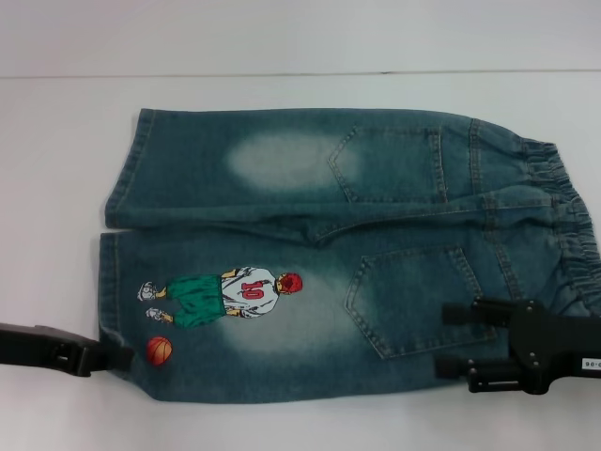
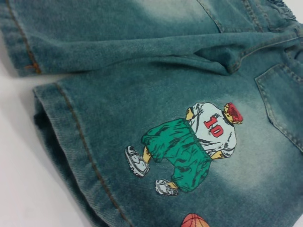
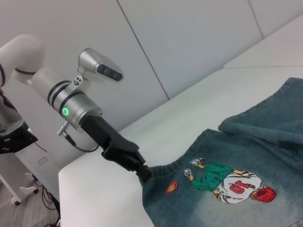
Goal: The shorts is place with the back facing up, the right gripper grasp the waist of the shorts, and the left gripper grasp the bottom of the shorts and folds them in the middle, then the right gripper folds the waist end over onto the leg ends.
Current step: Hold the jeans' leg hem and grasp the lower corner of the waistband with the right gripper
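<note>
The shorts point(image 1: 310, 263) lie flat on the white table, back pockets up, with the elastic waist point(image 1: 573, 225) at the right and the leg ends point(image 1: 111, 282) at the left. A cartoon player print point(image 1: 225, 296) marks the near leg. My left gripper point(image 1: 120, 358) sits at the near corner of that leg's hem, and its fingers pinch the hem edge point(image 3: 145, 173). My right gripper point(image 1: 455, 340) hovers over the near back pocket beside the waist, its two fingers spread apart with nothing between them. The left wrist view shows the hem point(image 2: 71, 137) and the print point(image 2: 189, 151) close up.
White table point(image 1: 56, 188) surrounds the shorts, with its far edge along the back wall. In the right wrist view, the left arm's silver wrist with its green light point(image 3: 71, 106) reaches in over the table's edge point(image 3: 85, 175).
</note>
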`<state>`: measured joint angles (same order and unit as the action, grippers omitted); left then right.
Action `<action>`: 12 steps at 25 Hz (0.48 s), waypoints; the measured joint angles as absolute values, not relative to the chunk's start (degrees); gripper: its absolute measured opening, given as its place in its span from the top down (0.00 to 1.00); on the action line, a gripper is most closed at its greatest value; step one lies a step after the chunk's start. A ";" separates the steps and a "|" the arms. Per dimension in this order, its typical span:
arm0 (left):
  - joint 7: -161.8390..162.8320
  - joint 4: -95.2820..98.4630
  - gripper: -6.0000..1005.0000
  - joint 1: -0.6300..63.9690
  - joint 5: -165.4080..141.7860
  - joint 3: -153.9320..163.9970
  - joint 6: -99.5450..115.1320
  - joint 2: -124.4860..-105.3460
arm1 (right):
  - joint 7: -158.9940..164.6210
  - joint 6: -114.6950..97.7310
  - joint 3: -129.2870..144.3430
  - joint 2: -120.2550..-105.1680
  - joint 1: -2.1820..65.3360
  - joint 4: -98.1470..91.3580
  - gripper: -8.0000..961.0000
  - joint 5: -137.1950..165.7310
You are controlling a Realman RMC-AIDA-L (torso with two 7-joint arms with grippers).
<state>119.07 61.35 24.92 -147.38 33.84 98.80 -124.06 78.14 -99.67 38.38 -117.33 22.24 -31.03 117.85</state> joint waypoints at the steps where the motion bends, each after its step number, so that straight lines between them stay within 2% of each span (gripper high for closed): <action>1: 119.14 61.40 0.97 24.98 -147.36 33.84 98.96 -124.08 | 78.14 -99.71 38.11 -117.34 22.26 -31.03 0.05 117.85; 7: 119.62 61.57 0.99 25.26 -147.20 33.84 99.36 -124.14 | 78.14 -102.21 32.53 -117.31 21.94 -31.02 0.05 117.80; 12: 119.62 62.24 0.99 25.29 -146.29 33.82 99.54 -124.29 | 83.19 -103.98 20.47 -116.16 18.74 -30.98 0.05 117.75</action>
<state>119.62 62.24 25.29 -146.29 33.82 99.54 -124.29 83.19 -103.98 20.47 -116.16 18.74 -30.98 117.75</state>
